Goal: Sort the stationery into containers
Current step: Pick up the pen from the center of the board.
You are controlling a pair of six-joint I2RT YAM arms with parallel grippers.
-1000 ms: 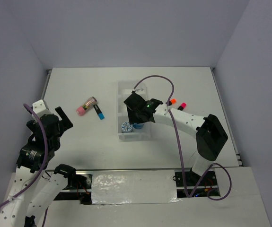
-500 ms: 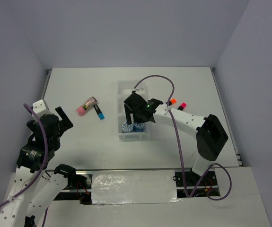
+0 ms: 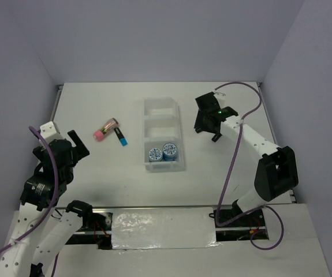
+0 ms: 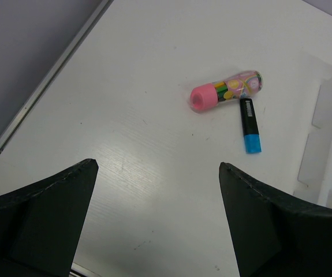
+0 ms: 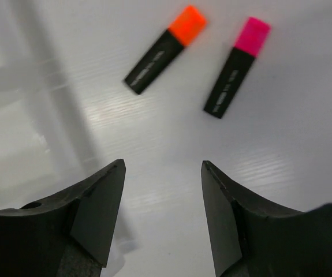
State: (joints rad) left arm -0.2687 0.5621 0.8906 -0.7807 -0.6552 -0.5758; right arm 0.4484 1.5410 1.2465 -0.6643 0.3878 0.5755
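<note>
- Right wrist view: the right gripper [image 5: 163, 219] hangs with its dark, matte fingers partly apart and nothing between them, over the smooth white worktop [image 3: 96, 173].
- Just beyond its fingertips lie a short orange-capped black marker [image 5: 166, 49] and a matching pink-capped black marker [image 5: 237, 67]. They are flat-sided, glossy, side by side and apart, between the tray and the worktop's right edge.
- To its left stands the long, clear plastic tray [image 3: 161, 109], thin-walled, translucent and split into three compartments, mid-worktop.
- Two small round blue-and-white patterned rolls [image 3: 161, 152] stand side by side in the compartment nearest the arms; the other two compartments look empty.
- The left gripper [image 4: 157, 225] is spread wide and empty near the worktop's left edge.
- Ahead of it, left of the tray, lies a cylindrical tube with a pink cap and a clear, colourfully printed body [image 4: 226, 91].
- A blue-capped black marker [image 4: 250, 124] has its black end just beside the tube; I cannot tell whether they touch.
- Judged from this layout, the rolls are sorted, while three markers and the tube remain on the worktop.
</note>
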